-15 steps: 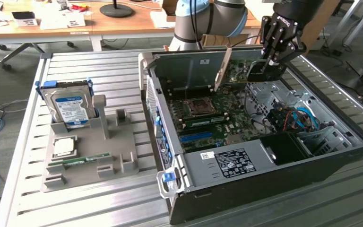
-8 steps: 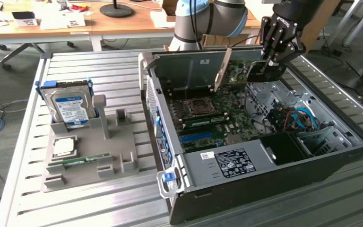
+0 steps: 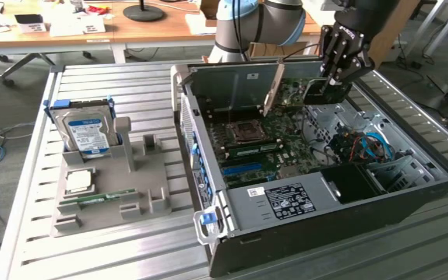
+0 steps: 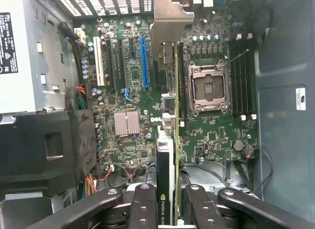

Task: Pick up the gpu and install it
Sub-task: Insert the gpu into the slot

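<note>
- A slatted metal table (image 3: 115, 81) runs across the room and carries everything else.
- An open black computer case (image 3: 302, 233) lies on its side toward the exterior view's right, its inside facing up.
- The robot arm (image 3: 247, 23) rises at the far side of the table and reaches over the far end of the case.
- The green motherboard (image 3: 286, 140) (image 4: 128, 91) covers the floor of the case.
- A grey holder tray (image 3: 142, 175) sits on the table at the exterior view's left, well apart from the arm.
- The gripper (image 3: 335, 74) (image 4: 170, 212) hangs over the far part of the motherboard, its black fingers (image 4: 142, 209) clamped on either face of the gpu.
- The gpu (image 3: 317, 93) (image 4: 166, 160) stands on edge inside the case, held at one end.
  - From the wrist it lies over the slots between a blue slot (image 4: 144, 61) and the processor socket (image 3: 247, 131) (image 4: 209, 88).
  - I cannot tell whether its lower edge touches the board.
- Its silver bracket (image 3: 270, 87) (image 4: 170, 17) is at the end away from the gripper, near the case's wall.
- A blue-and-white-labelled hard drive (image 3: 86, 131) stands upright at the far end of the tray.
- A narrow green memory stick (image 3: 103, 197) lies in a slot near the tray's near end.
- A square processor chip (image 3: 79, 179) rests just beyond the memory stick.
</note>
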`<state>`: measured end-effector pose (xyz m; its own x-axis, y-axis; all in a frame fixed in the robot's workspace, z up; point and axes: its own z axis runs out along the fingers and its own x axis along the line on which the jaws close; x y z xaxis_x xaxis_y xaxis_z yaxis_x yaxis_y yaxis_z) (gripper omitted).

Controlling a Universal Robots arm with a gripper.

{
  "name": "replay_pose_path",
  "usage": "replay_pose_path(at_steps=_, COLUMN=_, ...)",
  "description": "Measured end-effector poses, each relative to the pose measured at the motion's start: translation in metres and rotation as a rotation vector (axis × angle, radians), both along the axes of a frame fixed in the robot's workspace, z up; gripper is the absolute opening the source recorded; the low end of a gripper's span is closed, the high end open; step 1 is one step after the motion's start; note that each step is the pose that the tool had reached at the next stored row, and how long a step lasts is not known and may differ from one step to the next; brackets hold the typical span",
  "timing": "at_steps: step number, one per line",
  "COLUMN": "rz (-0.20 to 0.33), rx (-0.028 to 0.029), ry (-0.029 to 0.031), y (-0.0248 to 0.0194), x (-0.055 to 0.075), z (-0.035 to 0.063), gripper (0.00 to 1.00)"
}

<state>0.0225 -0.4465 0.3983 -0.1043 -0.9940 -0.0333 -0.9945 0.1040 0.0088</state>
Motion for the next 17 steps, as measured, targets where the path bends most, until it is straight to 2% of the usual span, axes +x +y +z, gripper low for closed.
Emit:
replay_pose_path(at_steps=7, rz=0.000, rx=-0.0002, ry=0.0000, y=0.0000, x=-0.0001, z=-0.0060, gripper=0.27)
replay_pose_path(at_steps=17, rz=0.000, rx=0.0000, ry=-0.0001, y=0.0000, x=-0.0042, z=-0.0069, gripper=0.27)
